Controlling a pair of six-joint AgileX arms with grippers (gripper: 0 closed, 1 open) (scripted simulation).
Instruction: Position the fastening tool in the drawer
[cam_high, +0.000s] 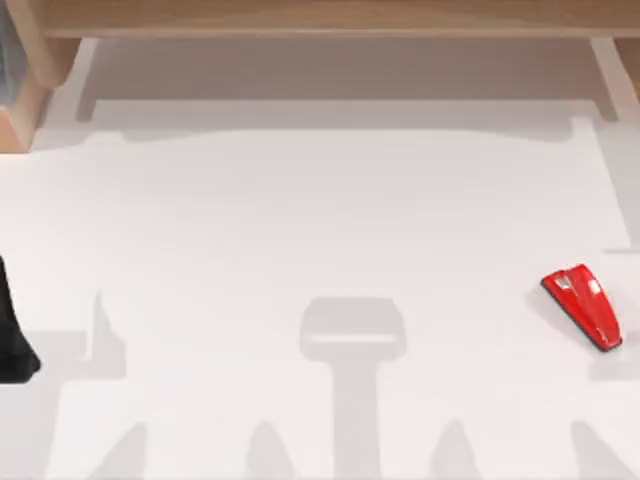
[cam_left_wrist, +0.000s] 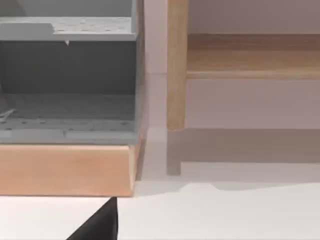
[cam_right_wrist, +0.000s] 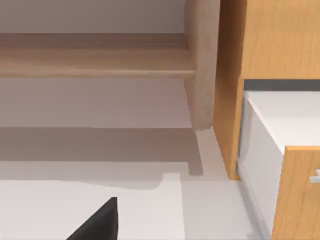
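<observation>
The fastening tool is a small glossy red wedge-shaped stapler with a silvery mark on top. It lies flat on the white table near the right edge, with nothing touching it. My left arm shows as a dark shape at the table's far left edge, far from the stapler. A dark part of my left gripper hangs above the table in front of a grey shelf unit. A dark part of my right gripper hangs above the table near a wooden cabinet, whose drawer has a wooden front and a small handle.
A long wooden shelf beam runs along the table's back edge. A wood-based grey shelf unit stands at the back left. The wooden cabinet stands at the back right. The white table top stretches wide between them.
</observation>
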